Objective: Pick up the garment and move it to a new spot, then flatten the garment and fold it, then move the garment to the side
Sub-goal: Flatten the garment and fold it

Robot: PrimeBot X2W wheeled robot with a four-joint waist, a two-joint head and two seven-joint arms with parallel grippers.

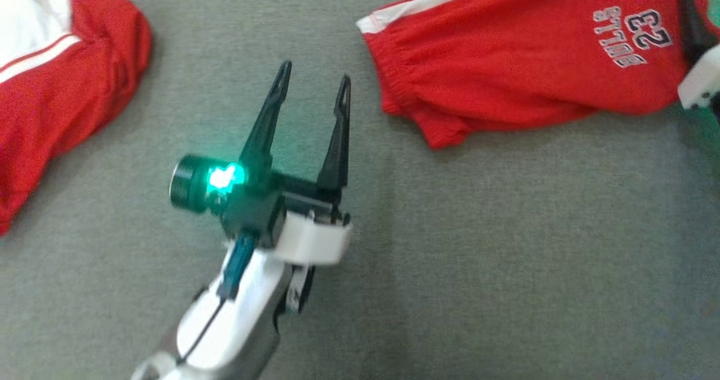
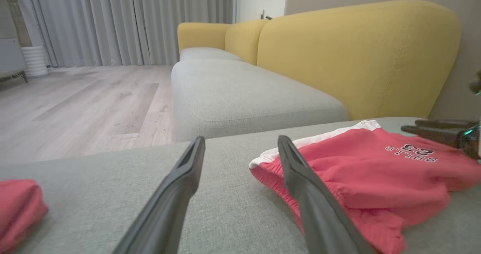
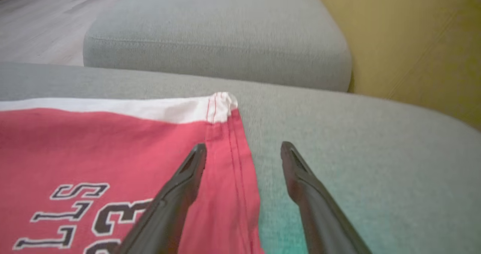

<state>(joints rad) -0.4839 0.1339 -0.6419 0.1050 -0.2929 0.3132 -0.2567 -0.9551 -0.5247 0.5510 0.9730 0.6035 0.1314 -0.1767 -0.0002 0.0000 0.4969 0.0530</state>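
- The garment is recorded as red shorts with a white band and "BULLS 23" lettering. It is laid on the grey cushion, at about 1 o'clock in the head view. The elastic end is seen bunched; the printed end lies flatter.
- The left gripper is seen near the middle of the head view over bare cushion, fingers pointed toward 12 o'clock. Its jaws are spread wide and nothing is held. The garment lies at about 2 o'clock from its fingertips, apart from them.
- The right gripper is seen with jaws spread wide and nothing gripped. In its wrist view one finger is placed over the garment's stitched side hem and the other over bare cushion. Contact with the cloth cannot be told.
- A second red-and-white cloth is noted at 9 to 10 o'clock in the head view, well apart from the garment.
- In the left wrist view a yellow backrest is seen at 1 o'clock, a wood floor at 10 o'clock, and grey curtains at 11 o'clock.
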